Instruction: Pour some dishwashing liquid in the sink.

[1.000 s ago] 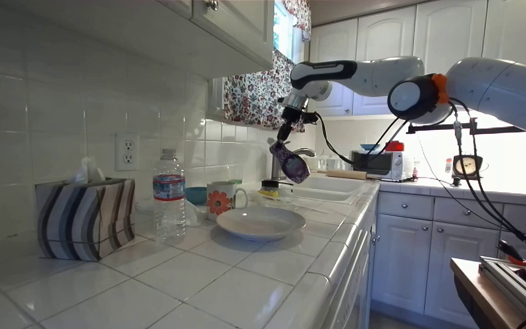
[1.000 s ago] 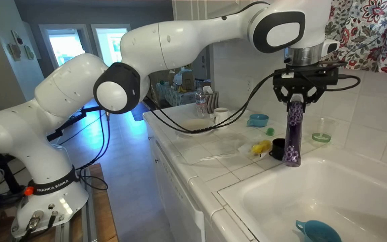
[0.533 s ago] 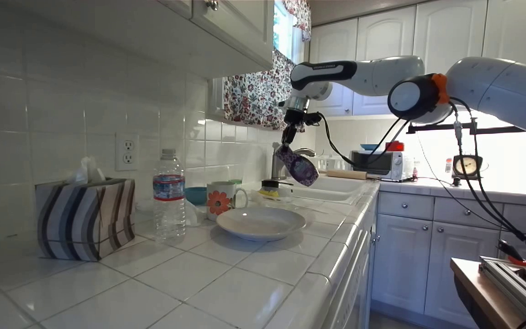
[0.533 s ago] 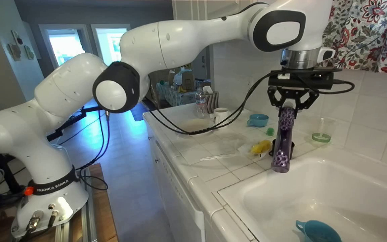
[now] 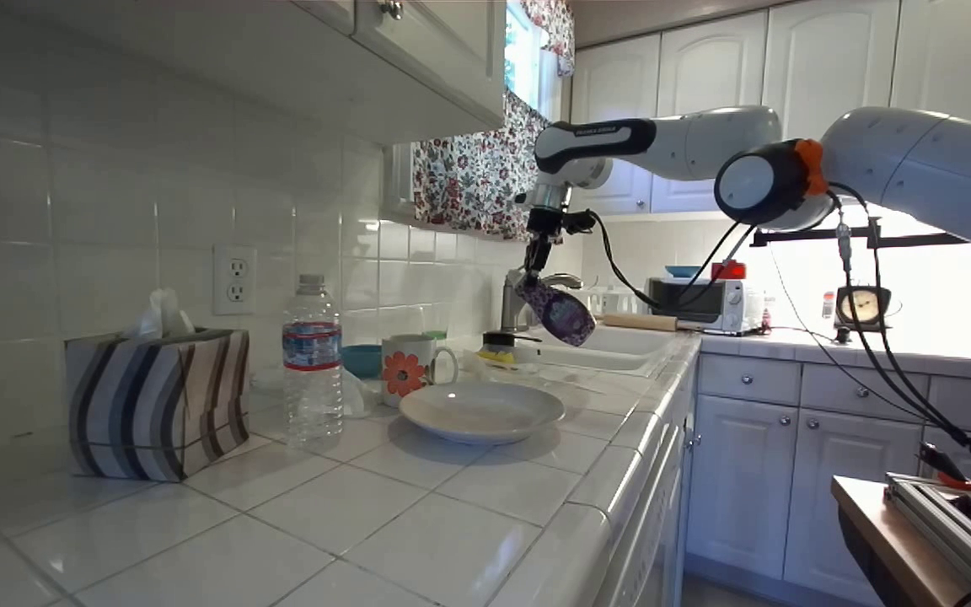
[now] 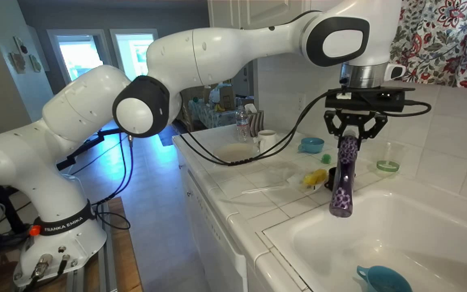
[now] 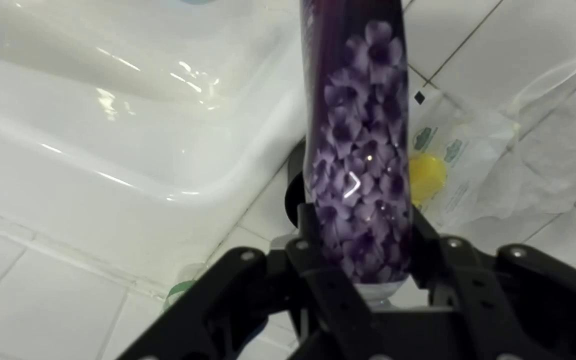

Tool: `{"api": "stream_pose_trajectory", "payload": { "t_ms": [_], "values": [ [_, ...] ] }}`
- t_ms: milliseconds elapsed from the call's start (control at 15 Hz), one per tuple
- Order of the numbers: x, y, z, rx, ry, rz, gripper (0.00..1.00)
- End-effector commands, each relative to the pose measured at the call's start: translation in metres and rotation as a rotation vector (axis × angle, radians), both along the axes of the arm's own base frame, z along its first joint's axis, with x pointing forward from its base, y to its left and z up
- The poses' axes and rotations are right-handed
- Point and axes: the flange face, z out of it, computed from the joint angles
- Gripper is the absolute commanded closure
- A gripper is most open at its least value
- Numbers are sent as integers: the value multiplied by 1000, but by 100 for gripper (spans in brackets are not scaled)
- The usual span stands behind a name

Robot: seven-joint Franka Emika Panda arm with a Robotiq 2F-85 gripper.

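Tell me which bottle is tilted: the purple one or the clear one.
The purple flower-patterned bottle: it slants in the gripper, narrower end uppermost, whereas the clear water bottle stands upright on the tiled counter.

a cup (image 6: 388,280) lies in the sink (image 6: 432,227), the bottle (image 6: 344,178) in the pincer (image 6: 349,143) seemingly above the sink's edge.

FRANKA EMIKA, on arm's black base band (image 6: 65,222)
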Motion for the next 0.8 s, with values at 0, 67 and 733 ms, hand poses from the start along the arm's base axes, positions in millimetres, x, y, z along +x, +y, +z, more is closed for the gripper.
{"api": "stream_pose_trajectory", "payload": {
  "t_ms": [0, 67, 733],
  "values": [
    [-5, -1, 9, -75, 57, -2, 82],
    [-6, -2, 9, -82, 61, -5, 82],
    [-33, -46, 12, -93, 52, -158, 82]
  ]
}}
